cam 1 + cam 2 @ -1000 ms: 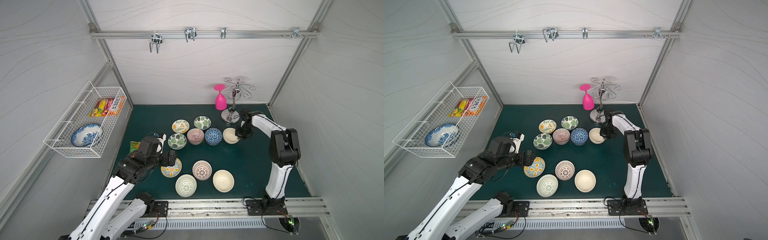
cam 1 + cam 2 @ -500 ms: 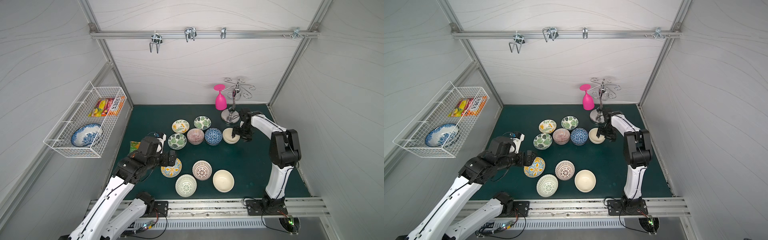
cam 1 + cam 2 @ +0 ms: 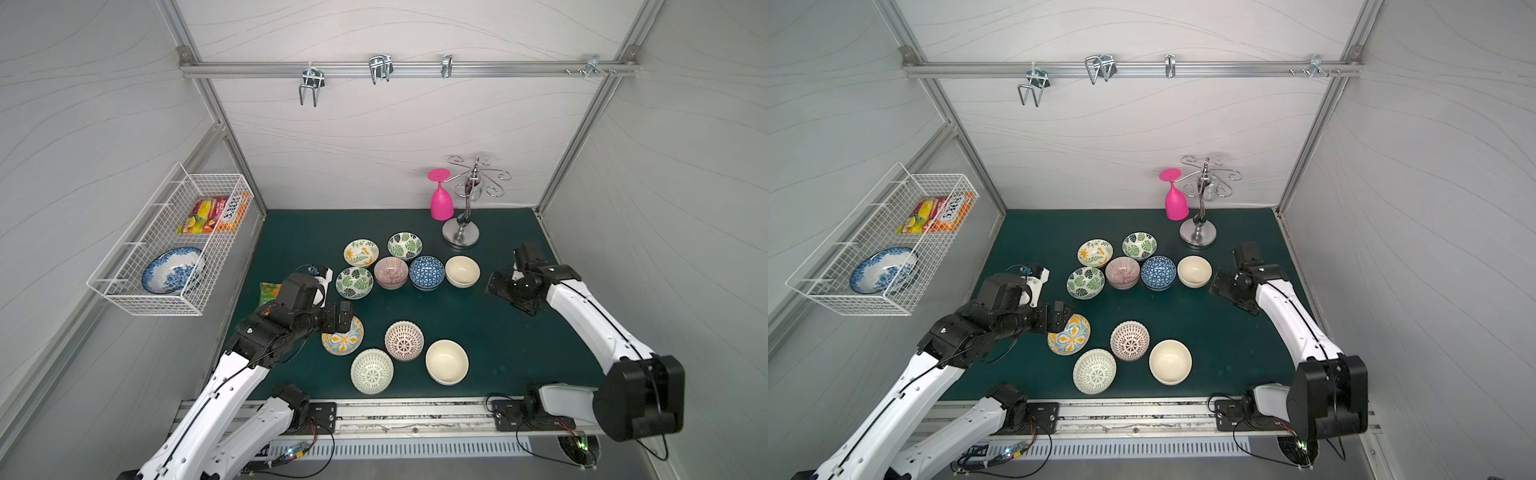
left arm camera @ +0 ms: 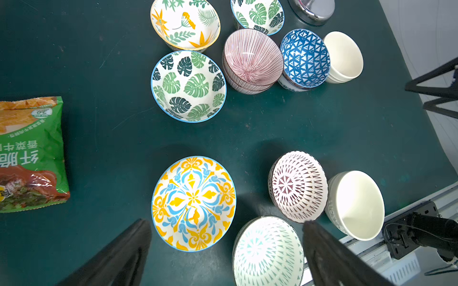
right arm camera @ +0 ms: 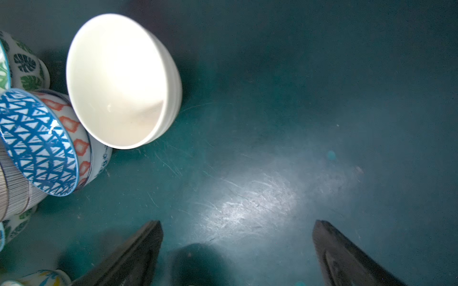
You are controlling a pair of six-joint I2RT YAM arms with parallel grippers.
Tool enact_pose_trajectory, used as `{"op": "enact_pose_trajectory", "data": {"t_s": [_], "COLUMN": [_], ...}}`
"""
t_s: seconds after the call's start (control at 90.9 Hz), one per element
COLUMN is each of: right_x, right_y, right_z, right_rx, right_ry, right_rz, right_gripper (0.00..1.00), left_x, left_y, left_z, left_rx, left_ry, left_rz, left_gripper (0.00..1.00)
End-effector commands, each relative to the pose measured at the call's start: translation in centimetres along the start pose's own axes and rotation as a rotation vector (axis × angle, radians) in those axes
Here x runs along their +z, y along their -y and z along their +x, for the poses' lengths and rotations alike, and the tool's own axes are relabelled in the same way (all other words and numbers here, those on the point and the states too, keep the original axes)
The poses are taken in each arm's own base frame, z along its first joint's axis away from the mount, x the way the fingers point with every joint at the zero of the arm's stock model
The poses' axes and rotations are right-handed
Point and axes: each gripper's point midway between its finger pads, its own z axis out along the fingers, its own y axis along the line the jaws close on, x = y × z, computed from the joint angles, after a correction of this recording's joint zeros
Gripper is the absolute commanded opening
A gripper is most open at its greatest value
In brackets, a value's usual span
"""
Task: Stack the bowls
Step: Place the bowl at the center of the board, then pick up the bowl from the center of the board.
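Small round bowls sit on the green tabletop (image 3: 490, 332) in two clusters.

**Far cluster:**
- yellow leaf-print bowl (image 3: 360, 252)
- two green-leaf bowls (image 3: 404, 245)
- pink-striped bowl (image 3: 390, 272) and blue-triangle bowl (image 3: 427, 272), each nested on a second bowl
- far cream bowl (image 3: 462, 271), possibly doubled, but the rim is unclear

**Near cluster:**
- yellow-blue floral bowl (image 3: 343, 337)
- pink lattice bowl (image 3: 404, 340)
- green lattice bowl (image 3: 372, 370)
- near cream bowl (image 3: 447, 361)

Left gripper (image 4: 225, 221) is spread wide and empty at the floral bowl's edge. Right gripper (image 5: 238, 222) is spread wide and empty over bare tabletop near the far cream bowl.
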Motion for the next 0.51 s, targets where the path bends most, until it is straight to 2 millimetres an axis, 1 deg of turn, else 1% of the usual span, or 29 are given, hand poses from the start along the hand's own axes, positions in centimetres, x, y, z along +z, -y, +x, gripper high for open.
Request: {"op": "enact_pose_trajectory", "data": {"t_s": [0.0, 0.033, 0.099, 0.154, 0.198, 0.286, 0.33, 0.407, 0.495], "right_x": [0.3, 0.4, 0.9, 1.3, 1.5, 1.5, 1.4, 1.3, 1.3], "right_y": [-1.8, -2.0, -2.3, -2.9, -3.3, -4.2, -4.7, -5.6, -6.3], "right_z": [1.6, 2.2, 4.3, 6.3, 7.9, 10.4, 11.4, 12.7, 14.2], "right_rx": [-0.019, -0.032, -0.077, -0.137, -0.181, -0.267, -0.296, -0.32, -0.349], "right_ry": [-0.05, -0.064, -0.125, -0.167, -0.195, -0.212, -0.218, -0.233, -0.275], "right_rz": [-0.15, -0.156, -0.141, -0.128, -0.105, -0.085, -0.082, -0.107, -0.132], "right_gripper": [0.99, 0.99, 0.98, 0.93, 0.92, 0.91, 0.93, 0.94, 0.87], "left_x": [-0.1, 0.0, 0.0, 0.0, 0.0, 0.1, 0.3, 0.5, 0.8], "left_y": [0.6, 0.6, 0.6, 0.6, 0.6, 0.7, 0.9, 1.2, 1.2], "left_z": [-1.0, -0.9, -0.8, -0.9, -0.8, -0.8, -0.7, -0.5, -0.4], "left_rx": [0.018, 0.019, 0.018, 0.017, 0.017, 0.019, 0.021, 0.025, 0.025], "left_ry": [0.035, 0.032, 0.027, 0.029, 0.028, 0.025, 0.015, -0.003, -0.018], "left_rz": [0.025, 0.024, 0.024, 0.023, 0.024, 0.035, 0.044, 0.056, 0.057], "left_gripper": [1.0, 1.0, 1.0, 1.0, 1.0, 1.0, 1.0, 1.0, 1.0]}}
